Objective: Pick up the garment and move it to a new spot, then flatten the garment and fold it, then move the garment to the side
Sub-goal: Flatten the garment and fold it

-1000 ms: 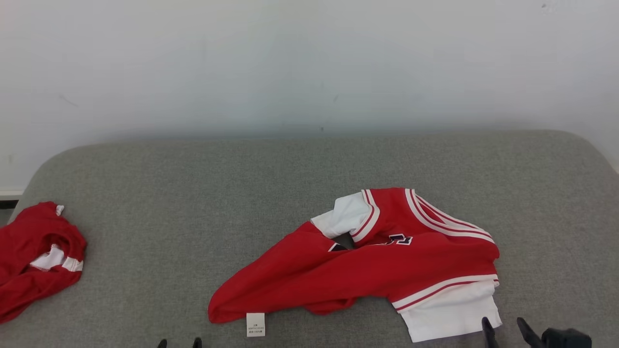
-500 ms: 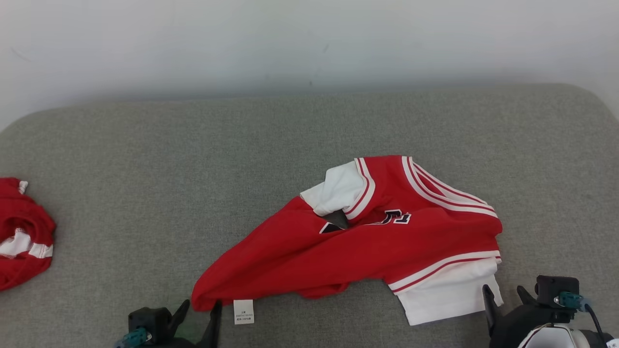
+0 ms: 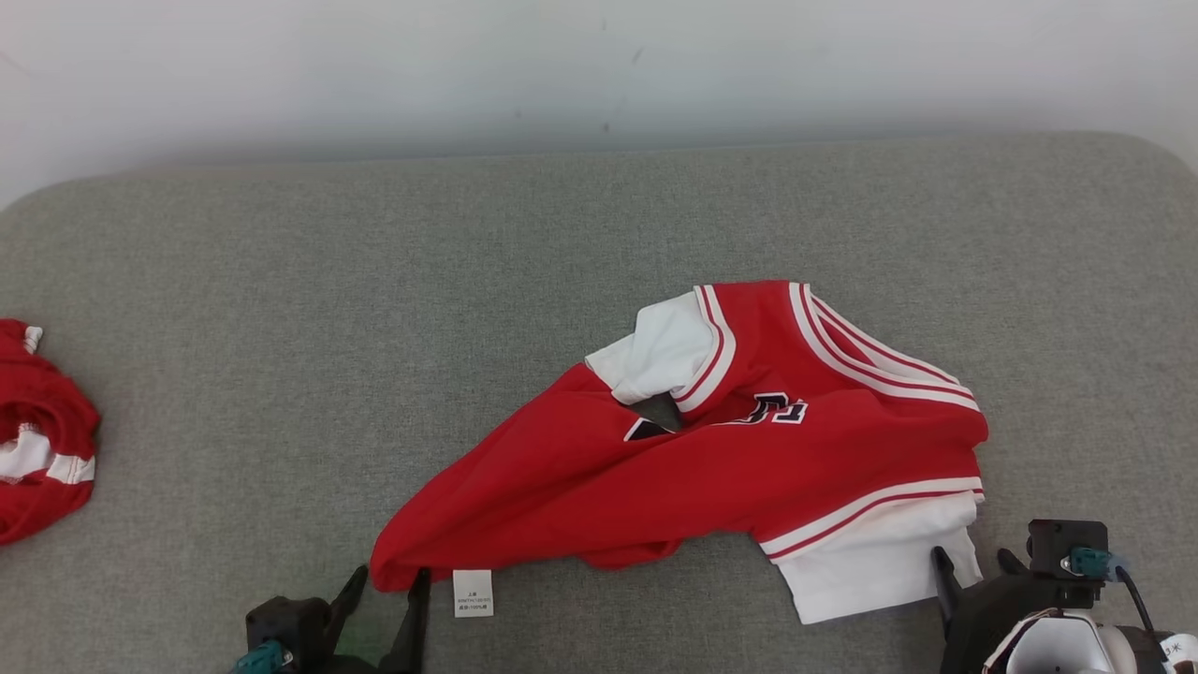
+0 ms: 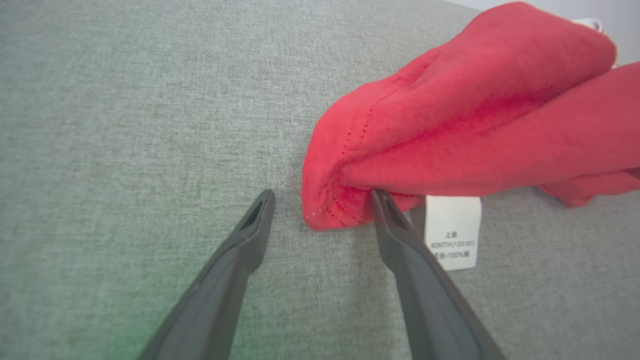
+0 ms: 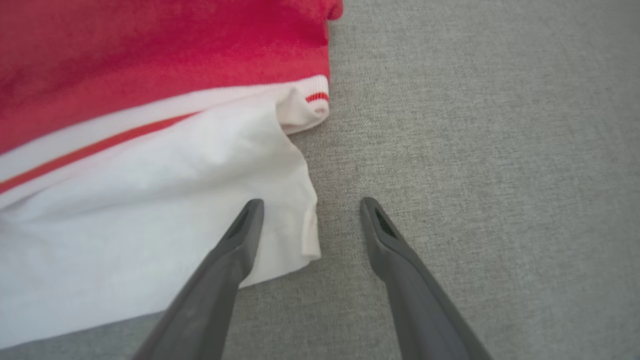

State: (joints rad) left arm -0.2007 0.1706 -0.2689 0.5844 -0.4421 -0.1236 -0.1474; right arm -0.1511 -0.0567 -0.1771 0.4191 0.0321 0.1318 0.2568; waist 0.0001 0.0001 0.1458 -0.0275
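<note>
Straddling jersey (image 3: 711, 477) corners: left gripper (image 3: 391, 585) 7 o'clock, right gripper (image 3: 971, 562) 4, both agape; seat hems deep before pinching.

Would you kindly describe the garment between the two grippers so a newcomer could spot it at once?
On the grey cushion, look right of centre toward the near edge, where a crumpled red jersey lies. Unlike the red bundle at the left edge, it shows dark lettering and a white care label at its near-left tip.
</note>
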